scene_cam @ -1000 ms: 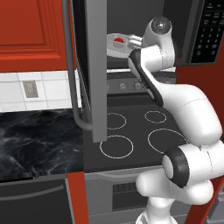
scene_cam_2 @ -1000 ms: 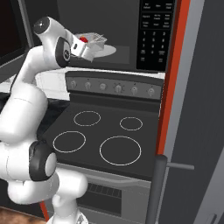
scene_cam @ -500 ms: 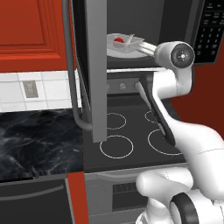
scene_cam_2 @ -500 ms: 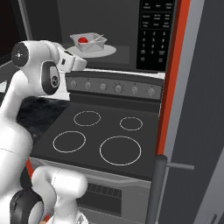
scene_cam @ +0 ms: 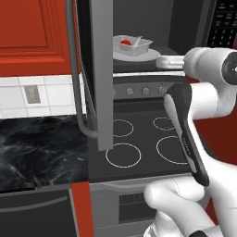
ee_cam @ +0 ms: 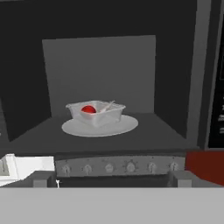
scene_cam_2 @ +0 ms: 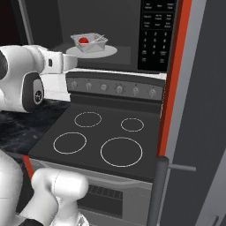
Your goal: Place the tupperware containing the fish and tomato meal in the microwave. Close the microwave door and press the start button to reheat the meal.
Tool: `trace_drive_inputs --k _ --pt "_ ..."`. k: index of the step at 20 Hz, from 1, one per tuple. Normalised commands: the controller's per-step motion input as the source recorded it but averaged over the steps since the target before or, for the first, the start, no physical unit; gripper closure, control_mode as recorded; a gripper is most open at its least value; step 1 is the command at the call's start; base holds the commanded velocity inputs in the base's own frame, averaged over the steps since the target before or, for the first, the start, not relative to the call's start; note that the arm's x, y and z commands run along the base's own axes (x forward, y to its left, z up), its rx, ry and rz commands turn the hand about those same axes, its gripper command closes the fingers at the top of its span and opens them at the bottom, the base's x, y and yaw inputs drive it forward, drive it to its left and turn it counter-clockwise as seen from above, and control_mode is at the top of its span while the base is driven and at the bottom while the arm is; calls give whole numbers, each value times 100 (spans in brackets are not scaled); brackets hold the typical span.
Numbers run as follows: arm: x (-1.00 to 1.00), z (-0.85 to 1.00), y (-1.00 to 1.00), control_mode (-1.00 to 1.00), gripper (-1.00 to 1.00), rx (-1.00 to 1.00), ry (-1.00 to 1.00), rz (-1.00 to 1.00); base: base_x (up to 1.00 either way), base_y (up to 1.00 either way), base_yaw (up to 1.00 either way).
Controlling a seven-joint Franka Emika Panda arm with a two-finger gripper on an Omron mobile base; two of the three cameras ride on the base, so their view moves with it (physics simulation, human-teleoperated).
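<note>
1. The tupperware (ee_cam: 96, 112) has been left on the turntable plate (ee_cam: 100, 126) inside the microwave (scene_cam_2: 95, 26).
2. The gripper (ee_cam: 109, 181) has been drawn back, jaws apart, apparently empty.
3. The microwave door (scene_cam: 95, 69) is yet to be closed.

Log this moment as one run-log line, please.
tupperware: on turntable plate inside microwave | microwave door: open | tool: open, empty

Black cooktop (scene_cam: 139, 143) with four white ring burners; knob panel (scene_cam_2: 117, 87) along its rear edge. Black marble counter (scene_cam: 41, 148) adjoins its left edge. Red cabinet (scene_cam: 32, 34) above white tiled wall (scene_cam: 46, 95).
</note>
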Motion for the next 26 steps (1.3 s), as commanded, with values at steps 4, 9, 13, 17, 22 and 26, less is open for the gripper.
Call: trace_drive_inputs --k 4,9,13,17,22,26 --pt "-100 0 13 -100 -100 -43 2 21 0 0 0" --pt "-100 -20 16 -100 -100 -39 -5 17 0 0 0" --pt "-97 -19 28 -100 -100 -39 -5 7 0 0 0" --pt "-83 0 33 -100 -100 -40 2 0 0 0 0" --pt "-70 0 27 -100 -100 -40 12 0 0 0 0" --pt "-71 4 25 -100 -100 -40 16 0 0 0 0"
